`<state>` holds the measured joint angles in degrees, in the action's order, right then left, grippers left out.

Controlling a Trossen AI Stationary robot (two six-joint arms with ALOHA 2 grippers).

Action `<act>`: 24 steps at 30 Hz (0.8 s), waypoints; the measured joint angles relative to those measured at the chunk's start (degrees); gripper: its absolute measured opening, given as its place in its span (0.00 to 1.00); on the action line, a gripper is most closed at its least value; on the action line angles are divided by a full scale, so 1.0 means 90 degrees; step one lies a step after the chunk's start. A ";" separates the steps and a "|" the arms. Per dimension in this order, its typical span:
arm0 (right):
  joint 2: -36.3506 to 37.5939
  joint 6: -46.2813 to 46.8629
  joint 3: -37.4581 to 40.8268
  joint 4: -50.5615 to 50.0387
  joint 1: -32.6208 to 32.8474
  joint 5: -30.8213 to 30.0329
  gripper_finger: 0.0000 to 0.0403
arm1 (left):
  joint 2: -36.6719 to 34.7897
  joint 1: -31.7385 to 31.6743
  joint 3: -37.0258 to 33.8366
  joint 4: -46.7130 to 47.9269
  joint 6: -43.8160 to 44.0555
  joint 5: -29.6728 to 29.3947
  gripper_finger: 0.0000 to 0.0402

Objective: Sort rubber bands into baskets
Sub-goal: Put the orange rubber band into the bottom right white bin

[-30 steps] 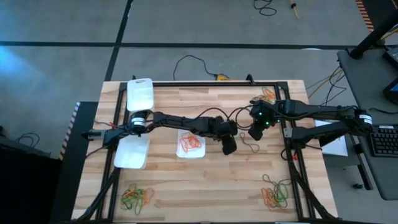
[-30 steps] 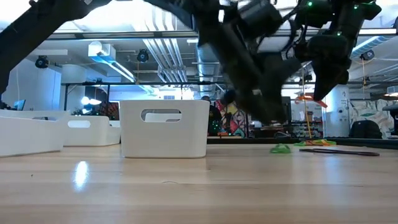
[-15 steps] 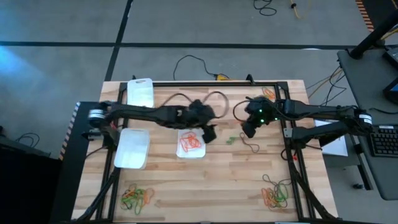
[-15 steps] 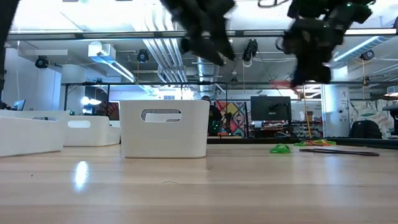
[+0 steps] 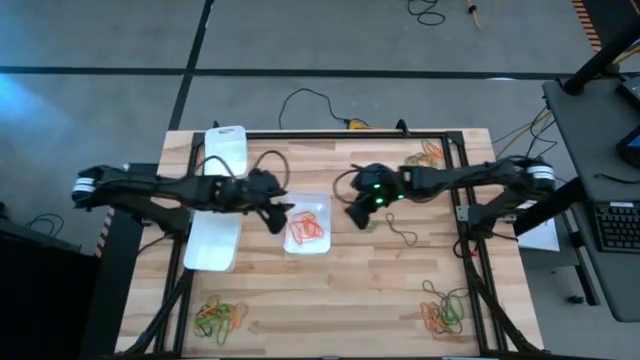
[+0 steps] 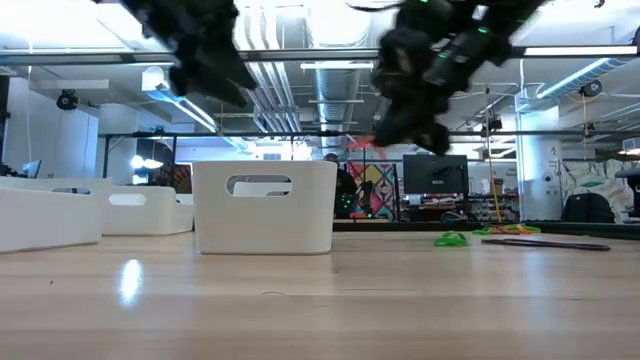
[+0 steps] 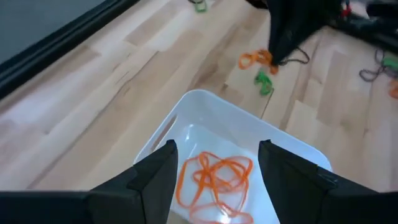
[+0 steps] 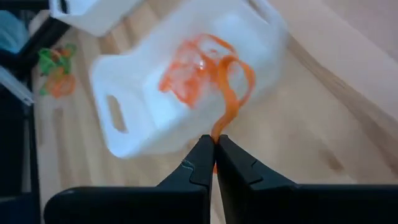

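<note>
Wooden table (image 5: 340, 290), keyboard (image 5: 620, 225)

A grey floor (image 5: 330, 45) crossed by dark lines surrounds the wooden table (image 5: 330, 300). Behind it, ceiling pipes (image 6: 290, 85) run under bright strip lights (image 6: 585, 50), with a dark monitor (image 6: 435, 175) and a colourful poster (image 6: 370, 190) beyond.

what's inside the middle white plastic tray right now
The middle white translucent tray holds a tangle of orange rubber bands; no other colour shows there. The right gripper pinches one more orange band to the right of it.
</note>
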<state>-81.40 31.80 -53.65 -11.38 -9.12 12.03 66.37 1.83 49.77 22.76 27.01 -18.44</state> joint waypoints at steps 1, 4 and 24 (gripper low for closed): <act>-0.0204 -0.0072 -0.0285 -0.0040 0.0059 -0.0002 0.02 | -0.0195 0.0000 -0.0149 -0.0019 0.0077 0.0000 0.52; -0.0751 -0.0425 -0.1104 -0.0497 0.0190 -0.0041 0.02 | -0.0679 0.0002 -0.0472 -0.0029 0.0209 0.0000 0.52; -0.4583 -0.1522 -0.6468 -0.4403 0.0765 -0.1257 0.02 | -0.2139 0.0015 -0.1377 -0.0052 0.0053 -0.0005 0.52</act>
<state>-122.65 18.10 -111.87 -51.01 -2.23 0.72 47.12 1.96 37.38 22.29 27.49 -18.48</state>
